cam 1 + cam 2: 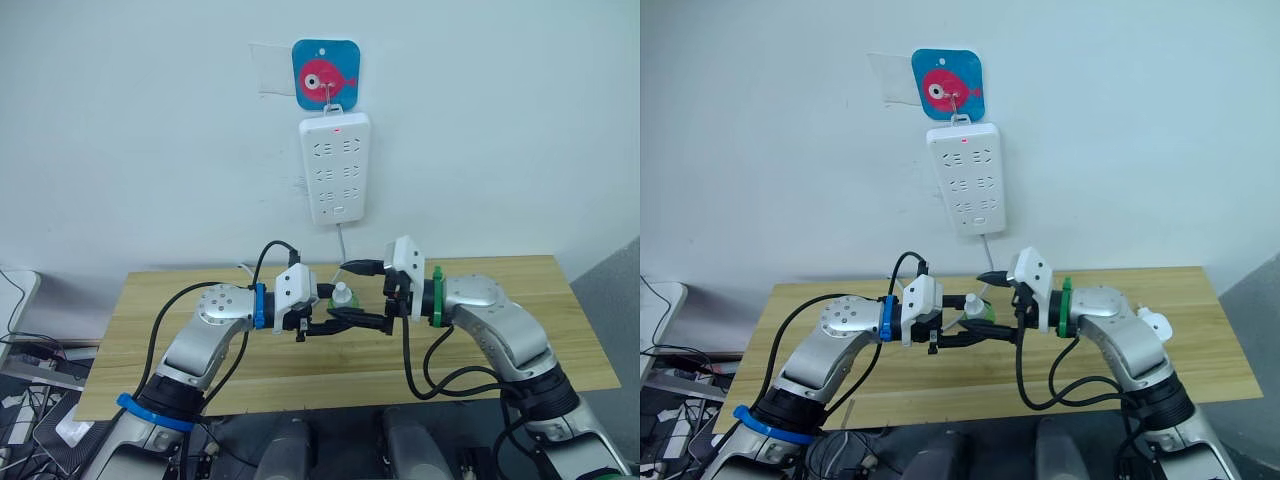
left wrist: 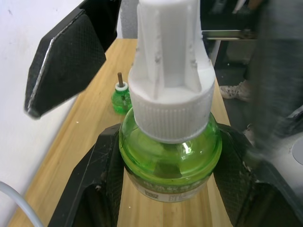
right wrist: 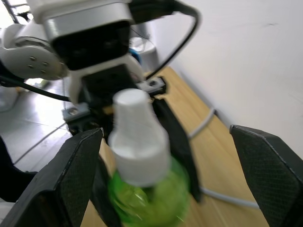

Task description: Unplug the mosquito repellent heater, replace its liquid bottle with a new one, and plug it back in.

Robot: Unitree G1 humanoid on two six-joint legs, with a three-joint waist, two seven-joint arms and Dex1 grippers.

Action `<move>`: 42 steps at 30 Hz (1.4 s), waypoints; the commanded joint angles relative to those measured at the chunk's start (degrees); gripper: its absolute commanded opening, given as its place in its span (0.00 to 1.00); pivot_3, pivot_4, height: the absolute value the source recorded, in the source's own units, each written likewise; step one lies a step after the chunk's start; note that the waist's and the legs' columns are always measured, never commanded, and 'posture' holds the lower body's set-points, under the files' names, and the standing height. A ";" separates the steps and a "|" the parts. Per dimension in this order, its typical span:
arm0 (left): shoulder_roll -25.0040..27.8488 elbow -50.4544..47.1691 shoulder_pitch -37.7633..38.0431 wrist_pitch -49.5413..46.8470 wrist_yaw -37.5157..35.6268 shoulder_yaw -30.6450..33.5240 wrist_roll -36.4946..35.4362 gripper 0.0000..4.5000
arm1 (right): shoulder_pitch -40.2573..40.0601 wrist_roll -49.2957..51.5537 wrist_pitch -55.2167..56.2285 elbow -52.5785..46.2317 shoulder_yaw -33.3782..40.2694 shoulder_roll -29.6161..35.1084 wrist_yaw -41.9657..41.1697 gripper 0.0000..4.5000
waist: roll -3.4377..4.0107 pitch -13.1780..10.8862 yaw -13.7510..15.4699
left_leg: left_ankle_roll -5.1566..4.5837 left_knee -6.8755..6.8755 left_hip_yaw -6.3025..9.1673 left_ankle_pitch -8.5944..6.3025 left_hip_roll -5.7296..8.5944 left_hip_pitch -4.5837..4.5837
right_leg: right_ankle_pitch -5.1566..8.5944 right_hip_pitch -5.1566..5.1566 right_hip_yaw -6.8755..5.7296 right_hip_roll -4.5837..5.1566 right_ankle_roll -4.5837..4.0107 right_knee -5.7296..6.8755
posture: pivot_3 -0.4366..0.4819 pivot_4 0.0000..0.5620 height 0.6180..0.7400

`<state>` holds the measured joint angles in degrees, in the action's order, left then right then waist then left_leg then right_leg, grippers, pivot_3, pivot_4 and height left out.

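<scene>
Two pincers met above the middle of the wooden worktop (image 1: 520, 300), directly below the white power strip (image 1: 337, 168) that hung on the wall. The left pincer (image 2: 165, 189) was clamped on a green liquid bottle (image 2: 169, 158) with a tall white cap (image 2: 169, 71), its black fingers (image 2: 102, 175) pressed against both sides of the bottle's round body. The bottle stood upright in that grip, cap upward, held well above the worktop. The right pincer (image 3: 165, 175) faced the left one with its fingers (image 3: 265, 170) spread wide, one on each side of the bottle and clear of it; the cap lay between them without contact. A second, smaller green bottle (image 2: 120, 97) with a bare brown wick at its top stood on the worktop beyond the held bottle, near the wall edge. The power strip showed a small red light near its top and hung from a hook on a blue square plaque (image 1: 326, 73) bearing a pink fish. A white cable (image 3: 208, 118) ran along the worktop beside the wall. The heater itself could not be identified with certainty.
</scene>
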<state>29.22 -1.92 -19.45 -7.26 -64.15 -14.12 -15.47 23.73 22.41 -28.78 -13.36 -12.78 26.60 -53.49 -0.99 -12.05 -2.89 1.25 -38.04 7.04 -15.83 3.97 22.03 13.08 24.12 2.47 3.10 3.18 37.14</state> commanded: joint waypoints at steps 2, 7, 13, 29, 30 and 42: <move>0.85 -2.05 0.63 0.66 -0.72 0.87 -0.58 0.50 | -1.61 5.91 -3.04 -3.48 7.29 6.12 -3.81 1.00 | 0.00 0.00 0.02 | -0.12 0.00 0.00 -0.07 0.00 0.00 | 0.00 -0.01 0.00 0.00 0.00 0.01 | 0.39 0.32 1.00; 0.63 -1.44 0.16 0.92 -1.03 0.58 -0.54 0.50 | -2.71 9.15 -4.22 -4.69 8.69 10.33 -7.83 1.00 | 0.00 0.00 -0.20 | -0.14 0.00 -0.01 -0.08 -0.02 -0.01 | 0.00 -0.01 0.00 0.00 0.00 0.02 | 0.38 0.31 1.00; 0.19 0.08 -1.20 1.51 -1.59 0.25 -0.07 0.50 | -0.30 13.31 -7.33 -6.90 7.30 6.61 -6.24 0.96 | 0.00 0.00 -0.37 | -0.14 0.01 -0.03 -0.08 -0.08 -0.01 | 0.00 -0.01 0.00 -0.03 0.00 0.02 | 0.37 0.31 1.00; 0.25 -1.72 -0.73 0.22 -1.95 -0.26 0.02 0.50 | 2.57 7.21 -4.51 -5.14 -0.24 -0.29 -3.26 0.65 | 0.00 0.00 -0.27 | -0.11 0.00 -0.01 -0.06 -0.05 0.00 | 0.00 0.02 0.00 -0.01 0.00 0.03 | 0.40 0.31 1.00; 0.28 -1.72 -0.67 0.25 -1.94 -0.24 0.05 0.50 | 2.76 7.16 -4.57 -5.06 -0.37 -0.60 -3.30 0.65 | 0.00 0.00 -0.26 | -0.11 0.00 -0.01 -0.06 -0.05 0.00 | 0.00 0.02 0.00 -0.02 0.00 0.04 | 0.40 0.31 1.00; 0.06 -2.06 0.04 0.03 -1.37 -0.27 0.17 0.50 | 3.44 4.55 -1.17 -1.96 -1.09 -1.45 -4.41 0.13 | 0.00 0.00 -0.25 | -0.11 0.00 -0.01 -0.07 -0.05 0.00 | 0.00 0.03 0.00 -0.01 0.00 0.04 | 0.41 0.32 1.00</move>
<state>29.54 -1.88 -19.20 -7.76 -65.48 -14.39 -14.88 26.33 26.49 -30.70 -14.81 -14.44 25.39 -57.48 -0.98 -12.04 -3.13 1.14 -38.04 7.02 -15.89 3.92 22.03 13.08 24.15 2.48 3.09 3.18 37.18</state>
